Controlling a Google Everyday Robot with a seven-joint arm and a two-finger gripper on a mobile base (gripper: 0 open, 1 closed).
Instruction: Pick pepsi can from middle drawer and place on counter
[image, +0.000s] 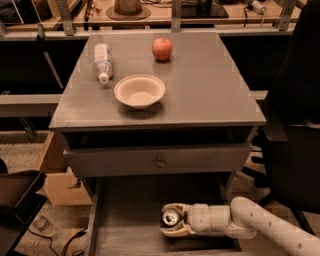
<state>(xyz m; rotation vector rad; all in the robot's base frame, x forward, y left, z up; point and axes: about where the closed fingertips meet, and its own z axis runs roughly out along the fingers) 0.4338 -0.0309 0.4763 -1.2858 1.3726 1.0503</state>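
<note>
Your gripper (166, 220) sits low in middle drawer (125, 225), fingers clamped on pepsi can (171, 217); counter (200, 85) above, beyond it.

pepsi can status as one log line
gripper: in middle drawer, shut on pepsi can | can: upright | counter: can not yet there
</note>
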